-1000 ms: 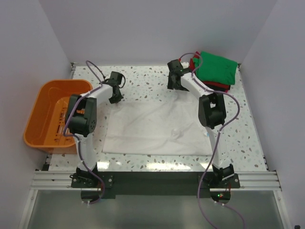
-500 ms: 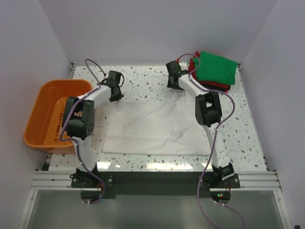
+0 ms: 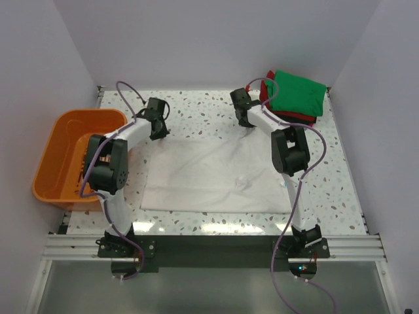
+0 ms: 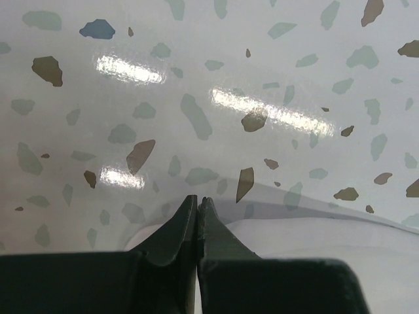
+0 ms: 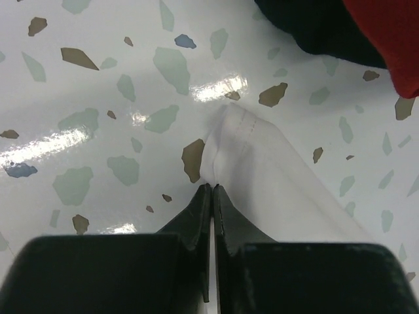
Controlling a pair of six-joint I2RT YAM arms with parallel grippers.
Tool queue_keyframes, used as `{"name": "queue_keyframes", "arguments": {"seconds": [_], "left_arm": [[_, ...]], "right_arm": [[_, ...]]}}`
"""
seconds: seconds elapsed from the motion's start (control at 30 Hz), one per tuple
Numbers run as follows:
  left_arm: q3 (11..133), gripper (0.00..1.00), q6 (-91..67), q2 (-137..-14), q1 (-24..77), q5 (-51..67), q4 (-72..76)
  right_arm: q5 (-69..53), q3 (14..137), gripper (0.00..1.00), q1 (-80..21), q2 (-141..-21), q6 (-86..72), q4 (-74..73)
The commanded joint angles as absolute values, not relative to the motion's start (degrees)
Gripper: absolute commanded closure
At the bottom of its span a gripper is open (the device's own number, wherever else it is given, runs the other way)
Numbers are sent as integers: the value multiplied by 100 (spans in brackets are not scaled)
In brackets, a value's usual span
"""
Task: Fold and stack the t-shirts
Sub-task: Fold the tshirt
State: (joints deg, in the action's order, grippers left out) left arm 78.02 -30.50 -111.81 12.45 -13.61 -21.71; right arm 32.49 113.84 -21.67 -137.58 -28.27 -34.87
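Observation:
An off-white t-shirt lies spread flat in the middle of the speckled table. My left gripper is down at its far left corner, jaws shut, with white cloth showing on both sides of the fingers. At the shirt's far right corner my right gripper is shut on a puckered fold of the cloth. A folded pile stands at the back right: a green t-shirt on top, a red one and a dark one beneath.
An orange plastic basket sits at the left edge of the table. White walls close in the back and both sides. The folded pile lies just right of my right gripper.
My right gripper was open a second ago and has shut on the shirt's far right corner, shifting slightly right. The left gripper stayed shut in place.

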Motion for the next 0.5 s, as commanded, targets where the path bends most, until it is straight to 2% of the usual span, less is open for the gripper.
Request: {"name": "queue_keyframes", "arguments": {"seconds": [0.0,0.13,0.47], "left_arm": [[7743,100,-2901,-10776,1230,-1248,-1907],[7647,100,-2883,-10644,1230,-1160,-1837],[7260,100,-2874,-10336,1231,-923,-1661]], "right_arm": [[3445,11312,100,-2136,-13220,-2716,-3393],[3410,11040,100,-2153,-12807,-2628,-3103],[3252,9212,100,-2285,-11409,-2478,-2382]]}}
